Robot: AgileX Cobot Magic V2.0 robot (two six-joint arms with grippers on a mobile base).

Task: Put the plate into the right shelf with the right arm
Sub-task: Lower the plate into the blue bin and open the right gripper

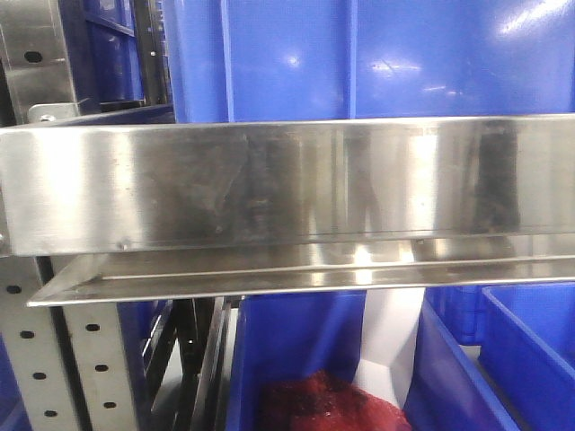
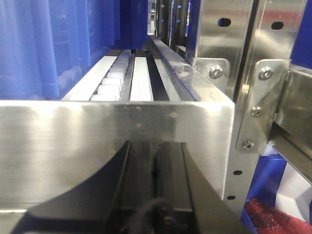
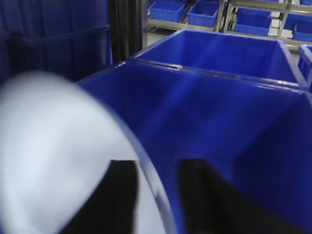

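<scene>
In the right wrist view the white plate (image 3: 58,151) stands on edge, blurred and close to the camera. Its rim runs between the black fingers of my right gripper (image 3: 156,168); the left finger (image 3: 122,195) lies over its face, and a thin strip of blue shows before the right finger (image 3: 204,195). The plate hangs over a large blue bin (image 3: 219,122) of the right shelf. The shelf's steel ledge (image 1: 269,189) fills the front view. My left gripper (image 2: 156,145) is shut and empty, its tips right at another steel ledge (image 2: 97,141).
Blue bins (image 1: 377,54) sit above and below the ledge. A red mesh bundle (image 1: 323,404) and something white (image 1: 391,332) lie in the lower bin. Perforated steel uprights (image 2: 253,97) stand right of the left gripper, with white rollers (image 2: 114,78) beyond. More small blue bins (image 3: 168,9) stand far back.
</scene>
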